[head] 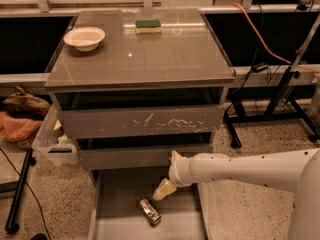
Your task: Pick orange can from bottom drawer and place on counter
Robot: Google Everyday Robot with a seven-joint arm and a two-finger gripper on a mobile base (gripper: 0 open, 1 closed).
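Observation:
The orange can [150, 211] lies on its side on the flat grey floor of the pulled-out bottom drawer [120, 224]. My gripper [163, 190] hangs at the end of the white arm, just above and to the right of the can, apart from it. One pale finger points down-left toward the can. The counter [150, 54] is the glossy grey-brown top of the cabinet above.
A white bowl [84, 37] and a green-and-yellow sponge [148, 26] sit on the counter. A scratched upper drawer front [145, 121] and a middle drawer [130, 156] overhang the bottom drawer. A clear bin [52, 141] stands at the left; table legs and cables stand at the right.

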